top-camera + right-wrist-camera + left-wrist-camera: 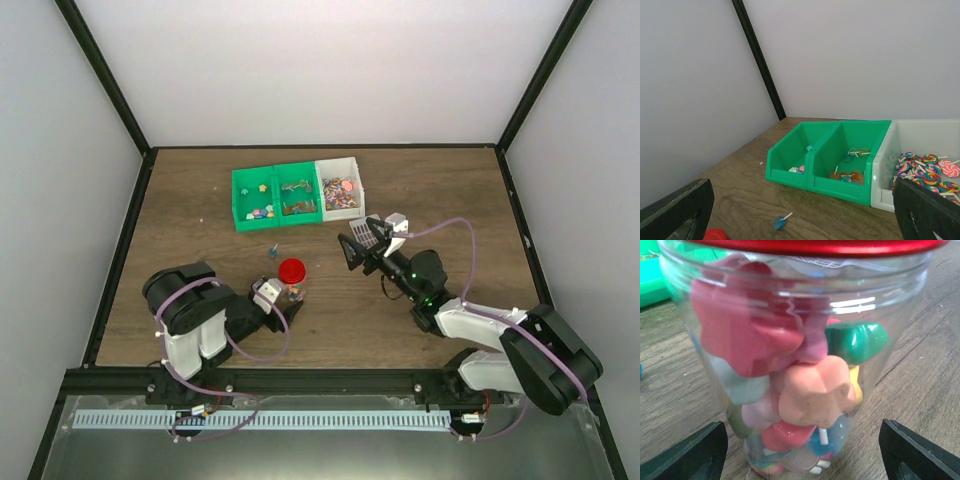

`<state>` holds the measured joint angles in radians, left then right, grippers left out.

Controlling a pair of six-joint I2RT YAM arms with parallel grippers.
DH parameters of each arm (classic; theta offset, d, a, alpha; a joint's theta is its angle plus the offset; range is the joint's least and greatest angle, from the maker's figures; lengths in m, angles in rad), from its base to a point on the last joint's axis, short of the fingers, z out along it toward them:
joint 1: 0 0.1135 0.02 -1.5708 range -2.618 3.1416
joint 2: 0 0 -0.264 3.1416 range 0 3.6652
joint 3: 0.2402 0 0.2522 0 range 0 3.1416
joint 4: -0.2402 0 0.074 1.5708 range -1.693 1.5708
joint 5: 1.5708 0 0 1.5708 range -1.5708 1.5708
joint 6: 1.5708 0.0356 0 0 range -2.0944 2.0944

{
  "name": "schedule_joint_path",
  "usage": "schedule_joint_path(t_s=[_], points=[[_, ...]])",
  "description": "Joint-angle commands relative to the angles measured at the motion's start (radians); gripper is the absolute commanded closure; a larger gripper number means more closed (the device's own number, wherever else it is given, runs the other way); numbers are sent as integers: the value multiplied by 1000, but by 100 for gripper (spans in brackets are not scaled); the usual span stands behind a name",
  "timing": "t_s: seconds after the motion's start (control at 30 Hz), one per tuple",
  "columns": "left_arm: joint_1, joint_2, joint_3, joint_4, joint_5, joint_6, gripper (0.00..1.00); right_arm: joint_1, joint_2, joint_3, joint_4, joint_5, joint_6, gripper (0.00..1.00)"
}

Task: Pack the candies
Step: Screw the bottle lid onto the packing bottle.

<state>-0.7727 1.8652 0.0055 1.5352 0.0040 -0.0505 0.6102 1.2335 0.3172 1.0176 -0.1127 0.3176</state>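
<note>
Clear jar [740, 305], red lid [815, 246] on, packed with candies [812, 395]; left gripper [802, 457] has its fingers [690, 456] either side of the base, apart from it.

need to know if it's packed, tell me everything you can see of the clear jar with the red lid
The jar is clear plastic, tapering toward its base, standing upright on the wooden table with a round red lid on top. It is nearly full of candies in pink, peach, green and blue. The open left gripper flanks its base, fingers not touching.
</note>
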Motion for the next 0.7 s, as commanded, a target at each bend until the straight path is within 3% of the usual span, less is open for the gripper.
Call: schedule_joint_path(t_s=[0.0, 0.47, 0.67], points=[[3, -4, 3, 237, 8, 5, 15, -9, 16, 42, 13, -16, -16, 0], [3, -18, 41, 236, 8, 24, 18, -13, 21, 52, -5, -19, -24, 0], [3, -16, 57, 236, -11, 37, 23, -15, 39, 57, -3, -28, -25, 0]])
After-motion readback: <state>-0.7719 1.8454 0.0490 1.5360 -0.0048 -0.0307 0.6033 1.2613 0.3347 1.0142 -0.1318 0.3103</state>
